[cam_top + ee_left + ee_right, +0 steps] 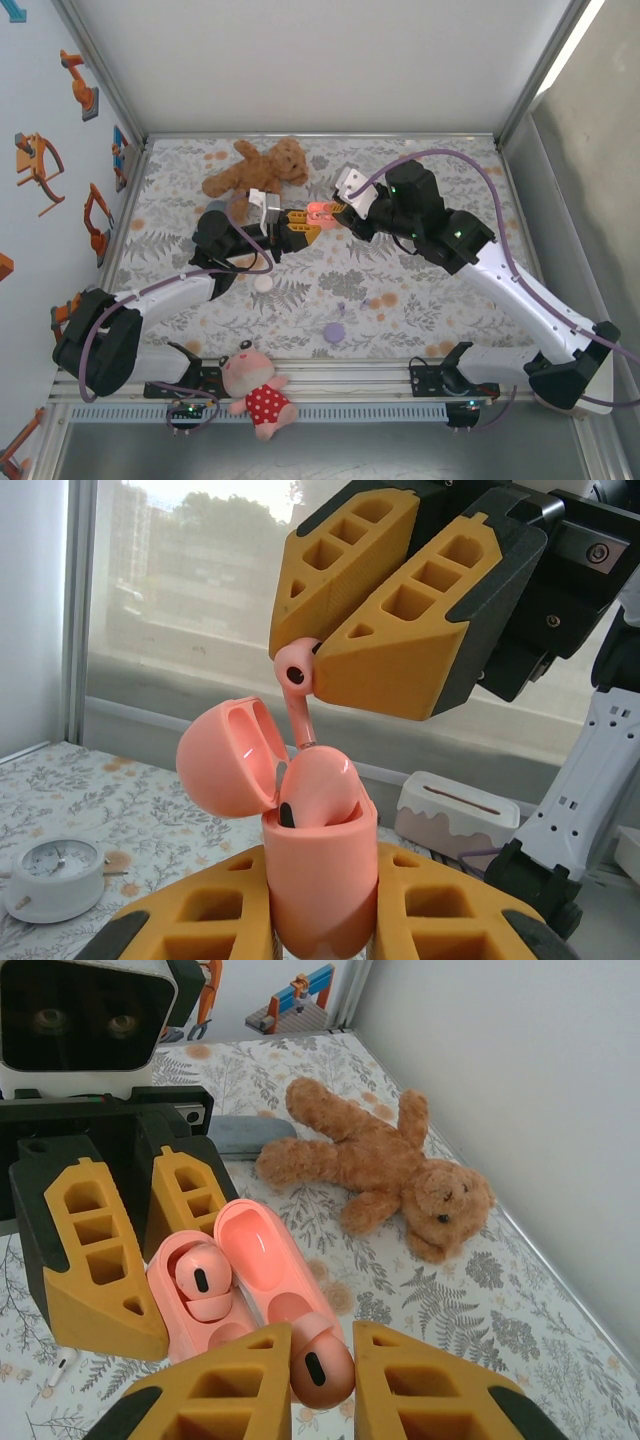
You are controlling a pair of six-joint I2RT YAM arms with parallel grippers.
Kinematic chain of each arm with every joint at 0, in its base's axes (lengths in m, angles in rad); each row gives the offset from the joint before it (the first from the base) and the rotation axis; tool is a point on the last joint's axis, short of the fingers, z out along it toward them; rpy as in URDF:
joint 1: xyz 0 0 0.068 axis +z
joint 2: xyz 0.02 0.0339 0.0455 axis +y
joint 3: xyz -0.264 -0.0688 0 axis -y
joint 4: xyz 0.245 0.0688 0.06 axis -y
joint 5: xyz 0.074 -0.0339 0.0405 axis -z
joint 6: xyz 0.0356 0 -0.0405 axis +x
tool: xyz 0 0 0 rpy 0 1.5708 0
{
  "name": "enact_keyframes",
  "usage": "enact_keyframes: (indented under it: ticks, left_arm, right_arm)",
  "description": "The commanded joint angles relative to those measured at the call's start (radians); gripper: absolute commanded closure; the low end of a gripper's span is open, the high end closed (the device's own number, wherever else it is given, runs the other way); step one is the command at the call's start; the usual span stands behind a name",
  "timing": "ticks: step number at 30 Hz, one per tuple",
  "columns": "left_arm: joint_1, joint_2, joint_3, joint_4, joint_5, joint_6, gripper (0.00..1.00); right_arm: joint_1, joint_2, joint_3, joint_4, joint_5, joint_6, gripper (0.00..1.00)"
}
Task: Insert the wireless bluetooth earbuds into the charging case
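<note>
The left gripper (320,920) clasps an open, rounded pink plastic charging case (318,875) — the right gripper (305,665) pinches a small pink plastic earbud (296,680) over it.

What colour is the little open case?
The charging case is pink, best seen from the left wrist view.

Glossy, smooth pink plastic on charging case (320,880) and earbud (297,673); matt orange plastic on gripper fingers (400,650); shaggy brown plush on teddy bear (385,1160); matt, soft look to floral tablecloth (520,1320) (bare silvery metal along the near rail (350,378)).
</note>
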Motion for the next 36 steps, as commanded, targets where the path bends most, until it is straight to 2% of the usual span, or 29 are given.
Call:
enact_keyframes:
  ticks: [1,36]
  left_arm:
    - [-0.003,-0.008,0.032,0.038,0.011,-0.007,1.0]
    - [-0.003,-0.02,0.03,0.044,0.005,-0.017,1.0]
  right_arm:
    - [0.008,-0.026,-0.011,0.011,0.001,-0.012,0.82]
    - [0.009,-0.02,-0.039,0.037,-0.032,-0.012,0.82]
